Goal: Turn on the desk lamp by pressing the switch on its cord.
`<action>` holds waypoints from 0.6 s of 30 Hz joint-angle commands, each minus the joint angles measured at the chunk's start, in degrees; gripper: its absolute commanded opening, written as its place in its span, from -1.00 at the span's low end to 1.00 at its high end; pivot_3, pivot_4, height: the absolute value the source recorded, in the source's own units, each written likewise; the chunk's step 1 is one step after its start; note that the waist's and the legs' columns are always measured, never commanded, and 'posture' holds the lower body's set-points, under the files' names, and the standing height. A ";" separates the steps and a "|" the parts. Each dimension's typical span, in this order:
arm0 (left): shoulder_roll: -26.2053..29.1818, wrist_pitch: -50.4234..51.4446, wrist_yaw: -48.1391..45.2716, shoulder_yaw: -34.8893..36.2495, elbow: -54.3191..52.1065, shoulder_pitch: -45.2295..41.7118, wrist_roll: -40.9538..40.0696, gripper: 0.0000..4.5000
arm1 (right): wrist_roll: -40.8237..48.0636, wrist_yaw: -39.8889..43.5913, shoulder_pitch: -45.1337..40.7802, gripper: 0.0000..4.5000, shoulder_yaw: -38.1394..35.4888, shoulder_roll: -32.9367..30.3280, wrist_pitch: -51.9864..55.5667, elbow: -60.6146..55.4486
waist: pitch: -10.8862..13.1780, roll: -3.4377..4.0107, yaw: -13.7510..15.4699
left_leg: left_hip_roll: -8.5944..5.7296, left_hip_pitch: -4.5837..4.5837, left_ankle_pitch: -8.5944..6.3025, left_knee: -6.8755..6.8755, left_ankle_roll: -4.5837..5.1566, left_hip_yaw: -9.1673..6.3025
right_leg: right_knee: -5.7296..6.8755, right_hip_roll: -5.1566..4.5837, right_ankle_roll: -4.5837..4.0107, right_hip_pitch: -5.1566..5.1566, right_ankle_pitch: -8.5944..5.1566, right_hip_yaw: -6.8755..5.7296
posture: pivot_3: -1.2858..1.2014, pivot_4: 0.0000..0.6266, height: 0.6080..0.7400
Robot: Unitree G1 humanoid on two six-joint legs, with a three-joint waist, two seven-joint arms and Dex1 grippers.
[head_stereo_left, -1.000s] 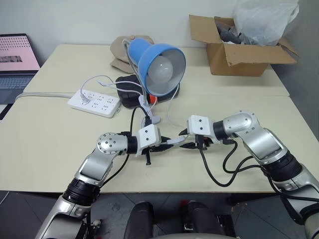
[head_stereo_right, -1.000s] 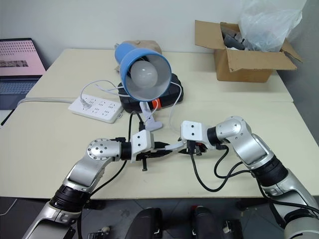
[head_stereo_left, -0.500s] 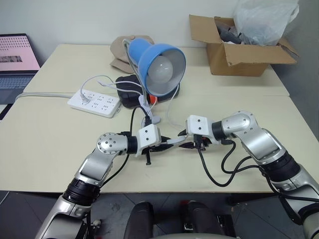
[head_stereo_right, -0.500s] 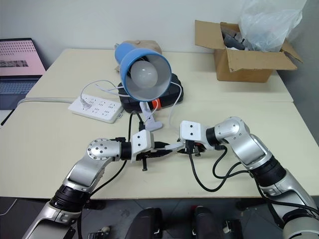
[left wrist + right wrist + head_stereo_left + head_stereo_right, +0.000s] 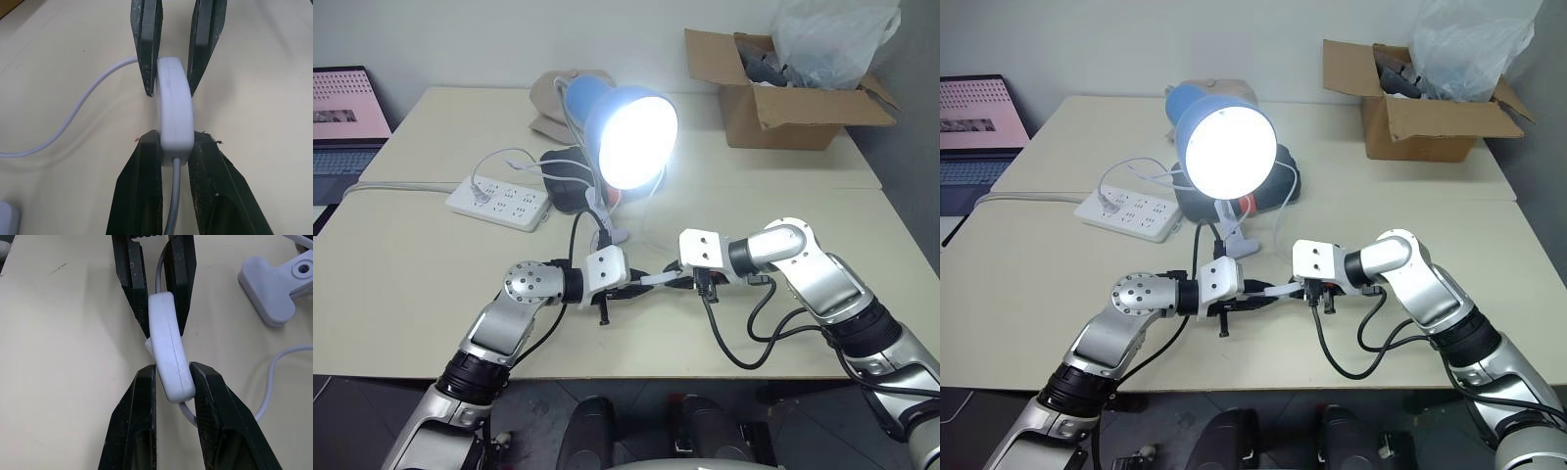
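The blue desk lamp [image 5: 631, 137] stands at the middle back of the table, its bulb glowing bright. The small white switch [image 5: 173, 112] hangs just above the tabletop in front of it, with the thin white cord [image 5: 83, 105] leaving both ends. My left gripper [image 5: 641, 284] is shut on one end of the switch. From the opposite side, my right gripper [image 5: 677, 279] is shut on the other end, fingers [image 5: 146, 396] squeezing its sides. The two grippers meet tip to tip.
A white power strip [image 5: 499, 201] lies left of the lamp's dark base [image 5: 563, 186]. A white clip [image 5: 274, 289] rests on the table just behind the grippers. An open cardboard box [image 5: 783, 108] sits at the back right, a laptop [image 5: 342, 117] far left.
The lamp's bulb was dark before and now glows bright. My right gripper's fingers have closed onto the switch. Both arms stayed where they were.
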 commanded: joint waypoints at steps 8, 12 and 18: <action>-0.53 -1.49 0.93 0.63 -0.43 -1.09 -0.53 -0.82 | 3.93 0.36 0.53 0.40 -4.77 -0.71 -2.34 -3.67 | 0.00 0.00 0.01 | 0.00 0.00 0.00 0.00 0.00 0.00 | 0.00 0.00 0.00 0.00 0.00 0.01 | 0.03 -0.52 1.00; -2.00 -2.75 2.71 -0.37 2.49 -1.93 1.24 -0.82 | 6.13 -0.30 3.34 0.83 -10.12 -4.69 0.96 -9.66 | 0.00 0.00 0.15 | 0.00 0.00 0.00 0.00 0.00 -0.01 | 0.01 0.00 0.00 0.00 0.00 -0.01 | 0.03 -0.52 1.00; -7.03 -5.31 8.33 -1.75 11.31 -5.64 5.68 -0.82 | 7.52 -6.16 16.10 1.00 -21.47 -11.70 8.35 -20.07 | -0.01 -0.01 0.83 | -0.08 -0.03 0.00 0.03 0.00 0.00 | -0.06 -0.07 0.02 0.05 0.00 0.00 | 0.03 -0.52 1.00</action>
